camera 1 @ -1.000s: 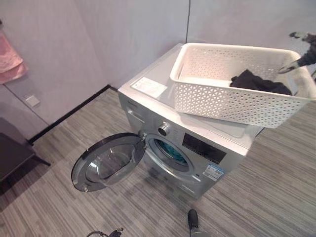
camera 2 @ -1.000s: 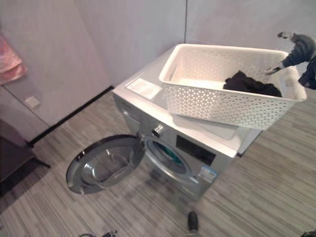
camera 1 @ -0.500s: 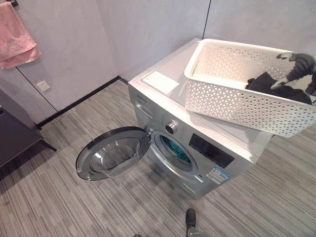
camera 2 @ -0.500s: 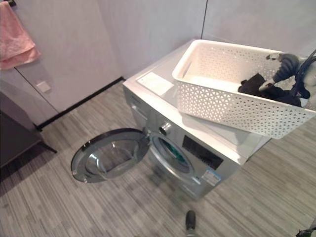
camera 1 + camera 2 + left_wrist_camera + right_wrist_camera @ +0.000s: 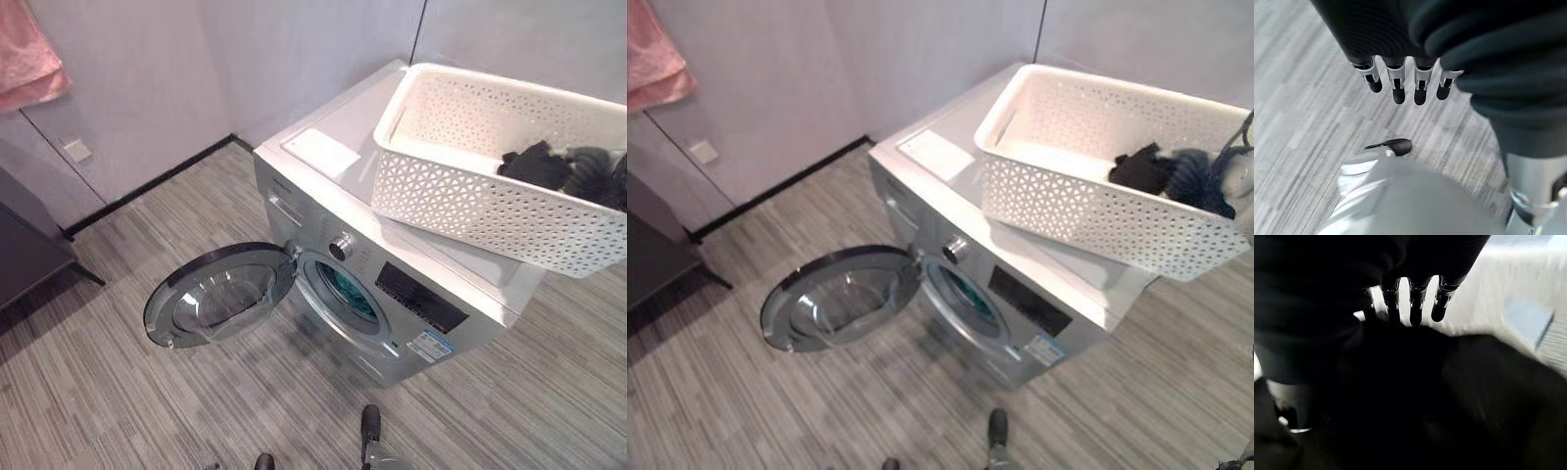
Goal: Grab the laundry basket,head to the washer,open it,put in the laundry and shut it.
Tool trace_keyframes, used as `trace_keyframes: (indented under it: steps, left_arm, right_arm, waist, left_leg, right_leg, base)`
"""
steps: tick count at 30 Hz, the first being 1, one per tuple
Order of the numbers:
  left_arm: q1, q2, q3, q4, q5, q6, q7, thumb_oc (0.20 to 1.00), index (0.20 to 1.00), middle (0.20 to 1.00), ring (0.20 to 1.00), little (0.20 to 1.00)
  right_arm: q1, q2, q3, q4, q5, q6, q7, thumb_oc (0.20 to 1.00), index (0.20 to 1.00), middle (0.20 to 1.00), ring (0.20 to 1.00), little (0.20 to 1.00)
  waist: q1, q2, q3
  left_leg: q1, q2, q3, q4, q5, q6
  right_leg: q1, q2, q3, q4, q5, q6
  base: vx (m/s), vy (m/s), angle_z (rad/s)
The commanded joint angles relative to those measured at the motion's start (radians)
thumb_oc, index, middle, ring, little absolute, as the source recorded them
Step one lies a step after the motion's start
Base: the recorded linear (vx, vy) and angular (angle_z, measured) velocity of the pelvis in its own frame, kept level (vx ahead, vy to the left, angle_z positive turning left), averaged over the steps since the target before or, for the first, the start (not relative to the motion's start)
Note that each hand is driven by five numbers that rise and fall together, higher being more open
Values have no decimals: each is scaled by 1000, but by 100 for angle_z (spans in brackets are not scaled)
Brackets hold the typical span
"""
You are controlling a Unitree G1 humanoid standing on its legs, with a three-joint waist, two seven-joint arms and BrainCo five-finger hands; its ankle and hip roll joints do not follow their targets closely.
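Observation:
A white perforated laundry basket (image 5: 470,196) stands on top of the silver washer (image 5: 411,294). The washer's round door (image 5: 220,294) hangs wide open to the left, and something teal shows inside the drum (image 5: 345,291). Black laundry (image 5: 534,162) lies at the basket's right end. My right hand (image 5: 598,164) is down inside the basket on that cloth. In the right wrist view its fingers (image 5: 1415,298) reach out straight over the black laundry (image 5: 1474,391). My left hand (image 5: 1396,83) hangs low over the floor, fingers relaxed and holding nothing.
A white sheet (image 5: 321,152) lies on the washer's top beside the basket. A pink towel (image 5: 29,59) hangs on the wall at far left, above a dark piece of furniture (image 5: 24,255). Striped grey floor (image 5: 147,392) spreads in front of the open door.
My right hand has dropped from above the basket's far rim down onto the black laundry inside. The camera has shifted; washer, door and basket stay put.

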Motion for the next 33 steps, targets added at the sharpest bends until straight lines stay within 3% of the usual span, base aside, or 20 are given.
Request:
trace_keyframes:
  steps: [1, 11, 12, 13, 14, 24, 33]
  left_arm:
    - [-17, 65, -33, 40, -40, 1, -13, 1000, 1000, 1000, 1000, 1000]
    - [-4, 62, -44, 28, -50, -9, -20, 1000, 1000, 1000, 1000, 1000]
    - [-6, 60, -47, 28, -51, -8, -21, 1000, 1000, 1000, 1000, 1000]
    - [-6, 60, -47, 28, -51, -8, -21, 1000, 1000, 1000, 1000, 1000]
    - [-7, 56, -56, 29, -49, -8, -21, 1000, 1000, 1000, 1000, 1000]
    - [-30, 40, -67, 51, -38, -9, 2, 1000, 1000, 1000, 1000, 1000]
    - [-24, 46, -46, 105, 6, -8, 28, 1000, 1000, 1000, 1000, 1000]
  right_arm:
    - [-58, -1, 58, 49, -51, -3, 2, 1000, 1000, 1000, 1000, 1000]
    - [-65, 39, 74, 52, -18, 4, 55, 1000, 1000, 1000, 1000, 1000]
    - [-69, 42, 72, 58, -14, 4, 50, 595, 595, 595, 595, 595]
    - [-70, 42, 72, 58, -14, 4, 50, 520, 520, 520, 520, 520]
    - [-77, 49, 60, 72, -5, 4, 38, 200, 200, 200, 200, 200]
    - [-98, 41, -44, 41, 120, -15, -54, 200, 200, 200, 200, 200]
    - [-113, 7, -277, -41, 233, -59, -269, 200, 200, 200, 200, 200]
  waist:
    - [0, -73, 46]
    - [6, -53, 59]
    - [6, -52, 60]
    - [6, -52, 60]
    - [7, -50, 59]
    - [1, -57, 44]
    - [-8, -76, 2]
  left_leg:
    - [52, 45, 1, -48, 195, -22]
    - [27, 41, 2, -48, 211, -23]
    - [26, 40, 1, -48, 212, -22]
    - [26, 40, 1, -48, 212, -22]
    - [25, 40, -1, -48, 213, -23]
    - [63, 37, 5, -48, 185, -18]
    - [122, 37, 21, -48, 144, -14]
  right_leg:
    - [76, -36, 87, 1, -101, 62]
    - [52, -35, 98, 1, -94, 61]
    - [52, -35, 98, 1, -94, 61]
    - [52, -35, 97, 1, -94, 61]
    - [53, -36, 95, 1, -94, 61]
    - [92, -42, 96, 1, -100, 67]
    - [150, -44, 90, 1, -109, 68]
  base:
    - [-44, -17, 5]
    - [-8, -2, -1]
    - [0, 0, 0]
    - [0, 0, 0]
    - [0, 0, 0]
    - [0, 0, 0]
    - [0, 0, 0]
